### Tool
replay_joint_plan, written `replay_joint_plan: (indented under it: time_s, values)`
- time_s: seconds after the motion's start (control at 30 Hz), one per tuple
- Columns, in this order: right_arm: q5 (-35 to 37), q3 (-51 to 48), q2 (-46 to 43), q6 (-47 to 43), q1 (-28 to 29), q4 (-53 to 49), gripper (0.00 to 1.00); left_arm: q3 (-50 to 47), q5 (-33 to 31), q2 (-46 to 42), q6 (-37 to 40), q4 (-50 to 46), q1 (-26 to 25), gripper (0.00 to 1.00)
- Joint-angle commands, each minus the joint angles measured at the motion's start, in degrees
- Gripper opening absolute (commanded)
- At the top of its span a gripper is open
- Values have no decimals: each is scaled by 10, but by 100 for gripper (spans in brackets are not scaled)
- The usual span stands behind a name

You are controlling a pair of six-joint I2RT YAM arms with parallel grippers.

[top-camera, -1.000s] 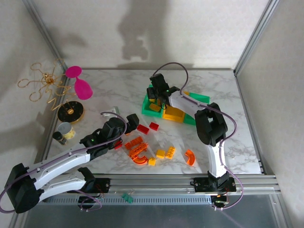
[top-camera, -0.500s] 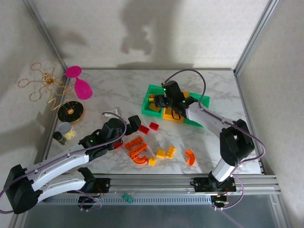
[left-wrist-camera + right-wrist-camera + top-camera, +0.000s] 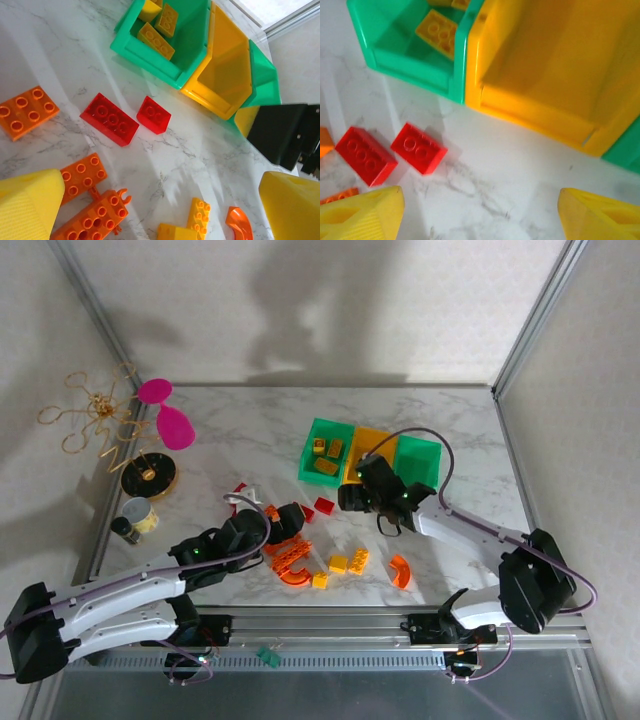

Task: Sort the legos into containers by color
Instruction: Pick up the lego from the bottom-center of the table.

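**Red legos.** Two red bricks lie side by side, not touching, on the marble worktop [image 3: 250,430] just in front of the left green bin [image 3: 405,70]. The smaller red brick [image 3: 418,148] sits nearer the middle of the bin row, and the longer red brick [image 3: 366,155] is on its far side. From the right wrist both long axes run on roughly the same diagonal.

**Other legos.** Yellow bricks [image 3: 437,32] are already in the left green bin. Orange bricks [image 3: 288,558] and a few yellow ones are scattered mid-worktop toward the near edge. An orange arch [image 3: 400,572] lies apart to the right of them.

**Bins.** The row stands toward the far edge, right of centre. The yellow-orange bin [image 3: 535,115] is in the middle and the right green bin [image 3: 415,458] is beyond it.

**Key relation.** The red bricks lie between the two grippers.
- **Right gripper** [image 3: 485,215]: its fingers are spread wide with nothing between them. The gap is over bare marble in front of the yellow-orange bin, so both red bricks lie off toward its left finger.
- **Left gripper** [image 3: 160,200]: also spread wide and empty. It hangs over the orange bricks with the red pair just ahead.
- **Judgement:** the left is closer to the longer brick and the right to the smaller one. Either would have to turn its wrist to close across a brick's short side.

**Pose.** The right arm is folded at the near right edge, its forearm reaching back left and its wrist tipped down. The left arm lies low, stretched from the near left corner.
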Motion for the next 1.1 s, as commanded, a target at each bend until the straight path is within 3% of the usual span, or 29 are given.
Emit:
replay_joint_plan:
  time_s: [0.0,0.47,1.07]
  values:
    - [17,-35,-29,60,21,-18,82,-14,-34,-11,-33,8,-20,100]
    - [3,-113,-15,139,74,4,81,-28,-77,-16,-65,2,-56,100]
    - [41,-125,20,244,143,-64,63,-12,-81,-8,-61,-11,-58,100]
